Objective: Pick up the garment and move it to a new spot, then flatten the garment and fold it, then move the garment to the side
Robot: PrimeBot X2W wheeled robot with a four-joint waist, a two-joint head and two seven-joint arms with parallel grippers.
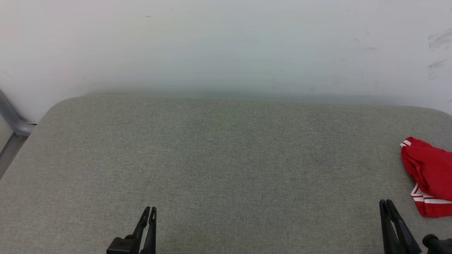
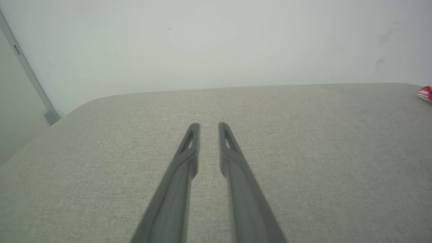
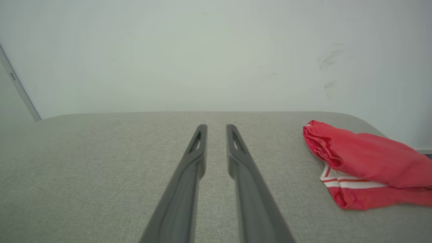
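- My left gripper [image 1: 150, 210] and right gripper [image 1: 385, 202] hold nothing. The fingers on each stand a small gap apart.
- The garment [image 1: 429, 169] lies bunched up at the right edge of the bench [image 1: 226, 158], near my right gripper.
- It looks soft, light and floppy, so I think it will sag.
- I would pinch its thick red fold.
- The bench is flat, grey woven cloth with round corners.

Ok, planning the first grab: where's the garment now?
Head view: the garment lies bunched at the grey surface's right edge, just right of the right fingers.
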